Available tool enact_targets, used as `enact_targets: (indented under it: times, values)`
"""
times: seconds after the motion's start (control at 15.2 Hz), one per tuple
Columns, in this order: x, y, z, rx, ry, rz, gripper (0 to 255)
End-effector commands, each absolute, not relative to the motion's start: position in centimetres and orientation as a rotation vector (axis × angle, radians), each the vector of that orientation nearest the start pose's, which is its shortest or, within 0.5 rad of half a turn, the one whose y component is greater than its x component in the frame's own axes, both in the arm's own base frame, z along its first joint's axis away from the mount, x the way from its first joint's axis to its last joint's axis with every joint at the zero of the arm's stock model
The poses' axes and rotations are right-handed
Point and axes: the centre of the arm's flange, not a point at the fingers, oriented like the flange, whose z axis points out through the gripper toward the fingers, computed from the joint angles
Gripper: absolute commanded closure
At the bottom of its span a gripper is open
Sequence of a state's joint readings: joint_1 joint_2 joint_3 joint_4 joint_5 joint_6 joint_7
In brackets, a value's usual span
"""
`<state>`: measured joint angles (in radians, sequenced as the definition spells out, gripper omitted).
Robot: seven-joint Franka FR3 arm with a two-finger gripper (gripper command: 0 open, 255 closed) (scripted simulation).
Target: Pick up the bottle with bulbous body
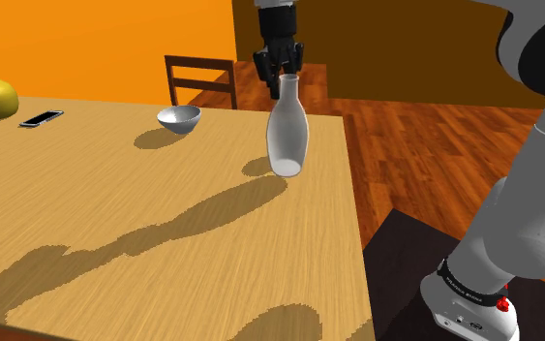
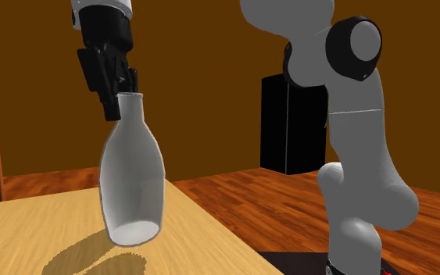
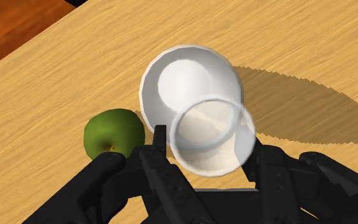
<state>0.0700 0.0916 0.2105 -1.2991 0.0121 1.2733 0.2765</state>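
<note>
Pale translucent bottle [image 1: 287, 131] stands upright on the wooden table [image 1: 115, 213], near the edge that faces the robot's stand [image 1: 473, 300]. In the shoulder view the stand is at 4 o'clock from the bottle. Narrow neck, flared lip, swollen body widest low down.

Gripper [image 1: 283, 77] hangs directly over the mouth. In the wrist view its fingers [image 3: 160, 137] stand apart, one on each side of the lip, close to it but with no clear clamp. The second exterior view agrees, with the black fingertips beside the rim and not pressed in.

Neighbours, shoulder view:
- white bowl [image 1: 179, 119] at 9 o'clock, well apart
- phone [image 1: 42, 118] farther out the same way
- chair [image 1: 200, 82] at 10 o'clock, behind the table

In the wrist view a green apple [image 3: 114, 130] lies just beside the bottle's body.

Handling, my reading:
- The shell is rigid and smooth and likely slippery. If it is glass, it is fragile.
- Looks empty, so probably light, with the weight low in the bulb.
- The body looks too wide for these jaws.
- The neck just under the lip is the place to hold, since the flare should stop a downward slide.
- An off-centre squeeze could swing or tip it toward the table edge.
</note>
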Motion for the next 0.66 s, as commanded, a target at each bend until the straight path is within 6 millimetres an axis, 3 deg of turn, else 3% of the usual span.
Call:
enact_targets:
  times: [0.0,0.46,0.59]
  values:
    - [52.8,14.7,68.5,-3.138,-0.011,0.187,255]
    - [52.8,14.7,72.2,-3.138,-0.011,0.187,255]
    - [52.8,14.7,72.3,-3.138,-0.011,0.187,255]
